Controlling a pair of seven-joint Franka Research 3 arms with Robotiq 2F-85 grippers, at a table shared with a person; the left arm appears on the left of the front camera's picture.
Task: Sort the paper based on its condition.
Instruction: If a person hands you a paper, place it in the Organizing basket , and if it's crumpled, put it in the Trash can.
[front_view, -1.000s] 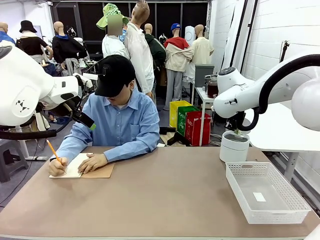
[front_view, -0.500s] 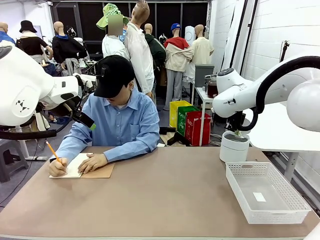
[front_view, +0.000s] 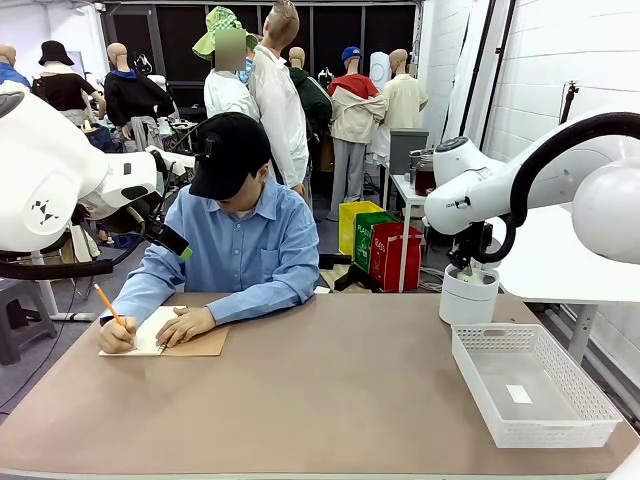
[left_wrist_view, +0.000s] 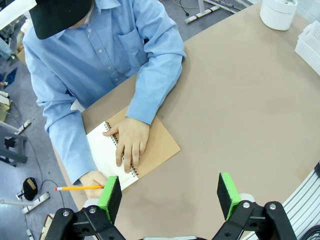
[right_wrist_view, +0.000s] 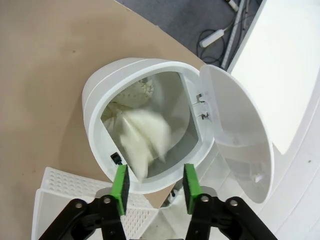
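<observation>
The right gripper (right_wrist_view: 155, 189) hangs just above the white bin (front_view: 468, 298) at the far right of the counter (front_view: 330, 400). Its green pads stand apart with nothing between them, so it is released. The bin's lid (right_wrist_view: 235, 135) is swung open to one side. Inside the bin sits the paper (right_wrist_view: 145, 140), a crumpled white wad, blurred in the right wrist view, below the fingertips and clear of them. More crumpled white shows behind it, deeper in the bin.

Near the bin, on the near right of the counter, sits the white mesh basket (front_view: 556, 432). A small white patch (front_view: 518, 393) lies flat on its floor; I cannot tell whether it is paper.

The left gripper (left_wrist_view: 168, 196) is held high over the left side of the counter. Its pads are spread wide and it holds nothing.

At the far left edge a person (front_view: 235, 240) in a blue shirt and black cap leans over a spiral notebook (left_wrist_view: 160, 145). It lies open on the counter with its tan cover folded out to the right. One hand (left_wrist_view: 129, 145) rests flat on the notebook along its spiral. The other hand holds a yellow pencil (left_wrist_view: 80, 188) at the page's left edge.
</observation>
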